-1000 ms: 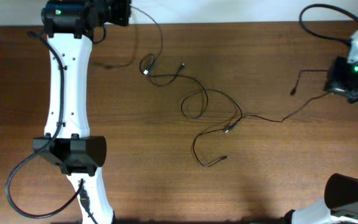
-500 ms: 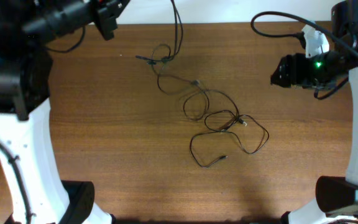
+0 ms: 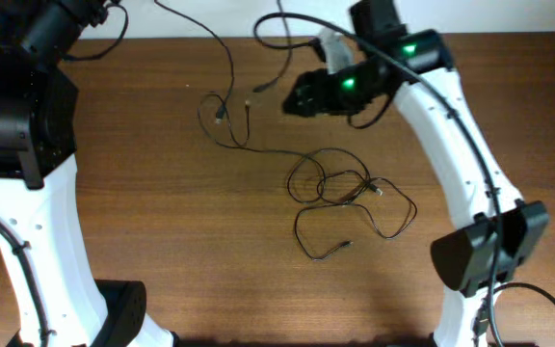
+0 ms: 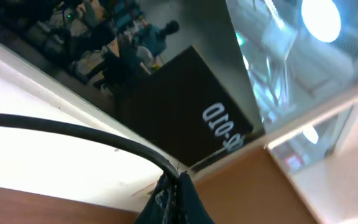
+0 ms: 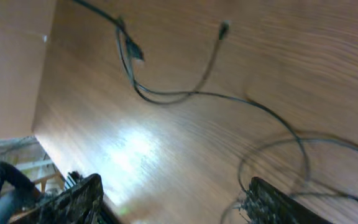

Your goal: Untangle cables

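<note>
Thin black cables lie on the brown table [image 3: 162, 241]. They form a loose tangle of loops [image 3: 347, 188] at mid-table, with one plug end [image 3: 346, 244] in front of it. Two separate strands with free plug ends run up past the back edge. My left gripper [image 4: 176, 185] is shut on a black cable [image 4: 73, 130], raised and facing away from the table. In the overhead view its fingertips are out of frame. My right gripper [image 3: 295, 99] hovers open above the back middle, nothing between its fingers [image 5: 73, 199]. Below it are two plug ends [image 5: 223, 28] and loops [image 5: 291, 155].
The left arm's white links [image 3: 37, 222] stand along the left side. The right arm [image 3: 461, 145] arches from the front right over the table. Thicker black arm cables [image 3: 287, 24] hang at the back edge. The table's back edge meets a white wall [image 3: 210, 14].
My right arm has swung from the right edge leftward over the back middle, and its jaws have opened. A back strand has been pulled up and the loops have shifted toward the middle.
</note>
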Robot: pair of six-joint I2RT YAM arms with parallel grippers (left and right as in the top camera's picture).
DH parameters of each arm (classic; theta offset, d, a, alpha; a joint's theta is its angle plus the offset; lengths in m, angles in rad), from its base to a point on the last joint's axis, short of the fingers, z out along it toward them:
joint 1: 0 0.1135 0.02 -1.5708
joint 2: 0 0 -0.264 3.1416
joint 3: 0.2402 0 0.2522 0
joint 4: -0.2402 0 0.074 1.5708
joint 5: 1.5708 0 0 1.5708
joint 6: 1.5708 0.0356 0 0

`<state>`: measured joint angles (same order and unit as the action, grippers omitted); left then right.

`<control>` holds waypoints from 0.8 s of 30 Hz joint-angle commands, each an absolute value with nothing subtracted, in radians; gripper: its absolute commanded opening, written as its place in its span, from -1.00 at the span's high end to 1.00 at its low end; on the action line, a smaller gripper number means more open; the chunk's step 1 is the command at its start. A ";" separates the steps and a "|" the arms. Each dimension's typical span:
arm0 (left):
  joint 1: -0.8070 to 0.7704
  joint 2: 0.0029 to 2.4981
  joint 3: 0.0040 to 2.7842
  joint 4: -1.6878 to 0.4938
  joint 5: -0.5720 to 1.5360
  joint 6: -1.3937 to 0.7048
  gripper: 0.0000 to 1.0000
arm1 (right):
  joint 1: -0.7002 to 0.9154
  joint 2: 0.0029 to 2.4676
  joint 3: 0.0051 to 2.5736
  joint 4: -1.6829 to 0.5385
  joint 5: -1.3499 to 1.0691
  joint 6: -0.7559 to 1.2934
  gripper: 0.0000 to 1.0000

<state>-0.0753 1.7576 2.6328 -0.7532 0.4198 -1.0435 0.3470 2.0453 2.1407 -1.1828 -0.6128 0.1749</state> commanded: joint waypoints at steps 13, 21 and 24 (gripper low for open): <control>-0.069 1.759 2.635 -0.719 0.359 -1.139 1.00 | 0.586 2.266 2.141 -0.833 -0.602 0.339 -0.37; -0.069 1.759 2.635 -0.719 0.358 -1.108 1.00 | 0.598 2.348 2.141 -0.756 -0.443 0.419 0.57; -0.069 1.759 2.635 -0.719 0.358 -1.084 1.00 | 0.597 2.348 2.141 -0.896 -0.336 0.384 0.92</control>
